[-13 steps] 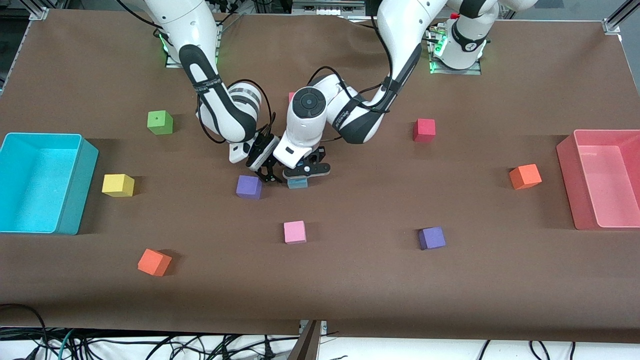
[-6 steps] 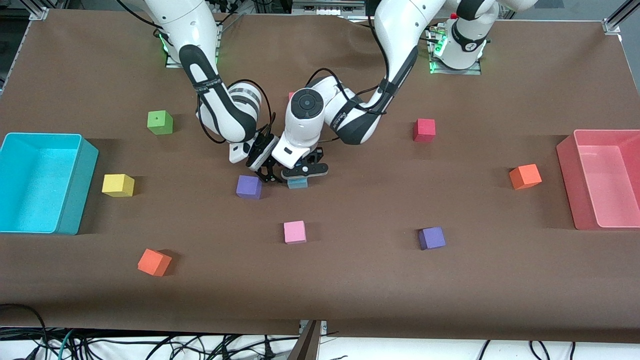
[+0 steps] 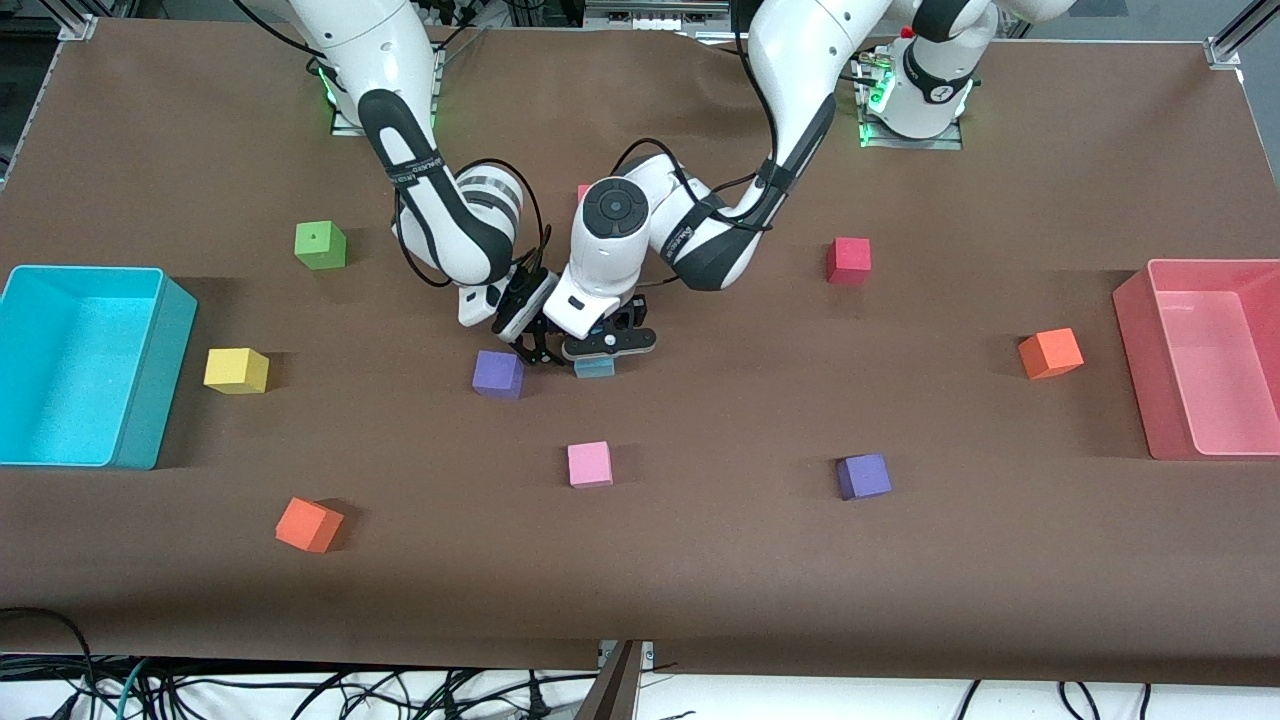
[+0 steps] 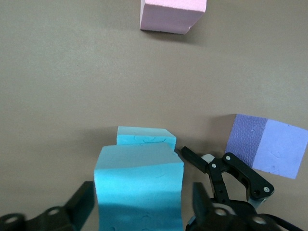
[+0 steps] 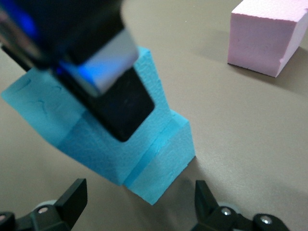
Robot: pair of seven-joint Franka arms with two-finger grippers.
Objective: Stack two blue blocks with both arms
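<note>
My left gripper [image 3: 607, 347] has eased slightly toward my bases, jaws opening, the upper blue block [image 4: 139, 185] released on the lower blue block [image 4: 144, 136] mid-tabletop, while my right gripper [image 3: 533, 346] waits beside, jaws wide.

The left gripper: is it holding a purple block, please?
No, in the left wrist view the left gripper has released a blue block onto the other blue block; the purple block lies beside them.

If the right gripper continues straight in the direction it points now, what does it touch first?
Most likely the stacked blue blocks: in the right wrist view the lower blue block sits between the open fingers of the right gripper, with the upper blue block, released by the left gripper, on it. Depth is uncertain.
</note>
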